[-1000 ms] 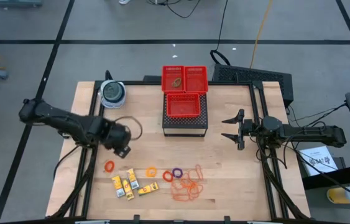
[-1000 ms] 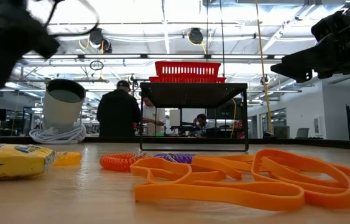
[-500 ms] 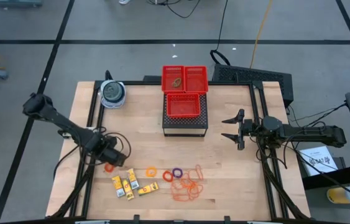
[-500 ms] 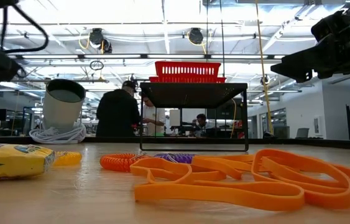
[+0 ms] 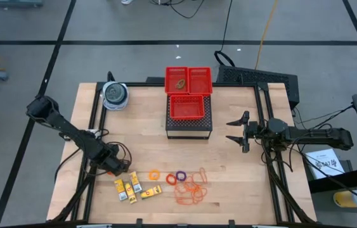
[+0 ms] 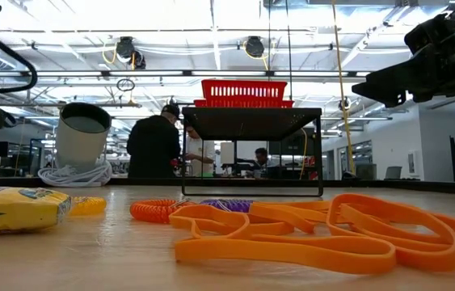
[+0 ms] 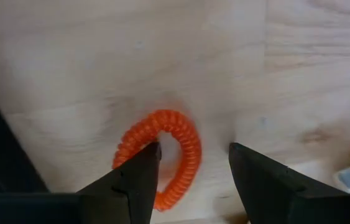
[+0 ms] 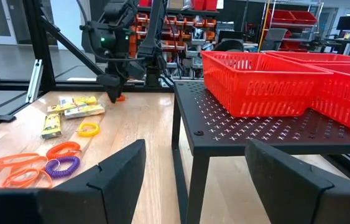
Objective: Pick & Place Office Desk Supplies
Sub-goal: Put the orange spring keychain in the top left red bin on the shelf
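Note:
My left gripper [image 7: 193, 149] is open and points down at an orange-red coil ring [image 7: 184, 140] lying flat on the wood. One finger [image 7: 143, 162] stands over the ring's hole and the other outside it. In the high view this gripper [image 5: 118, 167] hides that ring. To its right lie yellow packets [image 5: 134, 187], an orange ring [image 5: 154, 174], a red ring [image 5: 170, 180], a purple ring [image 5: 180, 175] and orange rubber bands [image 5: 191, 189]. My right gripper [image 5: 232, 130] waits open at the table's right, above the surface. My left gripper comes at the orange-red coil ring from above, with one fingertip [image 7: 151, 149] at the ring's inner edge and the other finger beyond its outer side. Whether either finger touches the ring, I cannot tell.
Red mesh baskets [image 5: 189, 92] sit on a black perforated stand [image 5: 189, 125] at the far middle. A round blue-grey container [image 5: 115, 95] stands at the far left corner. People stand in the room beyond the table [image 6: 153, 145].
My left gripper has moved toward the table's near edge and down, from left of the stand to right over the orange-red coil ring, which it now covers in the high view. The items have stayed where they were.

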### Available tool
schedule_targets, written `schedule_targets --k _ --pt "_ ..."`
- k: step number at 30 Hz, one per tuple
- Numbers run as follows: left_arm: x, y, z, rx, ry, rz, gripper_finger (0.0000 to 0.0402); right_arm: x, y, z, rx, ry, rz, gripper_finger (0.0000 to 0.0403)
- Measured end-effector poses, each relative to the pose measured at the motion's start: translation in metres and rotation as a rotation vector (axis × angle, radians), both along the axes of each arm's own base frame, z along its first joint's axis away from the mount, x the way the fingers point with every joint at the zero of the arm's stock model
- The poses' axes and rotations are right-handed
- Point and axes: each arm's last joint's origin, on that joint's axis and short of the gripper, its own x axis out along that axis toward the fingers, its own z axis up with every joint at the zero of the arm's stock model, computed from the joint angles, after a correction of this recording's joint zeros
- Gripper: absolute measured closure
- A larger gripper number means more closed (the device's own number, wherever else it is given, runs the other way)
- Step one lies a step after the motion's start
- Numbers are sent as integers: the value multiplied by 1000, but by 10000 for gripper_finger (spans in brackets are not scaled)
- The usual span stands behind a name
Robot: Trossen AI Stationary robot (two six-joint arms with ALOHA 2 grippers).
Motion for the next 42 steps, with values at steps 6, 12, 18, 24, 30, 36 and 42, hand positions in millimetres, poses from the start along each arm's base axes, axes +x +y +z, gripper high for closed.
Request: schedule_targets --k 6,12,18,24,30,36,42 --pt "13 -5 1 -11 -151 -5 199 0 0 0 0 1 0 136" --pt "25 -3 3 96 -347 -57 199 0 0 0 0 0 0 135" --pt "36 13 5 359 -473 -77 199 0 0 0 0 0 0 135" --pt "45 32 7 552 -501 -126 199 0 0 0 0 0 0 135" --pt "49 45 6 516 -445 -207 199 0 0 0 0 0 0 136" --pt "47 45 4 327 -390 -322 199 0 0 0 0 0 0 136" --pt "42 48 2 336 -329 -326 199 0 0 0 0 0 0 135"
